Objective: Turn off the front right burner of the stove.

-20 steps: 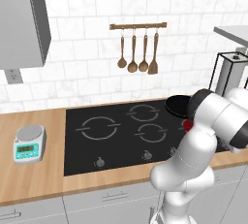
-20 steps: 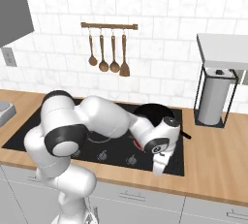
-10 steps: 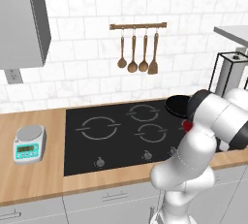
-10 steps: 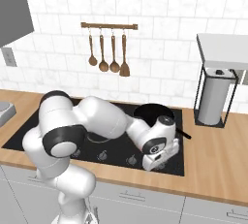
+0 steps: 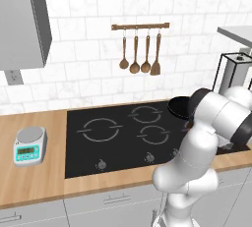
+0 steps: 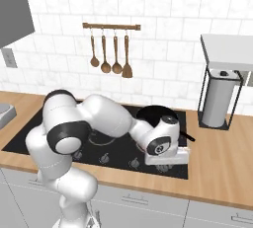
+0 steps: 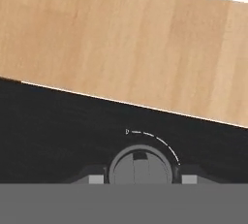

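Stove (image 5: 118, 147) knob (image 7: 140, 167) sat directly under the gripper (image 7: 141, 178), between its two fingertips, at the cooktop's front right edge. Whether the fingers were clamped on it I cannot tell. A loose hold could slip while twisting, leaving the burner lit.

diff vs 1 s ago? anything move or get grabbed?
The hand has twisted about a quarter turn over the front right of the stove. In the hand view the gripper sits with a finger on either side of a silver knob; contact can't be judged. The black frying pan, kitchen scale and hanging wooden utensils stayed put, and so did the base.
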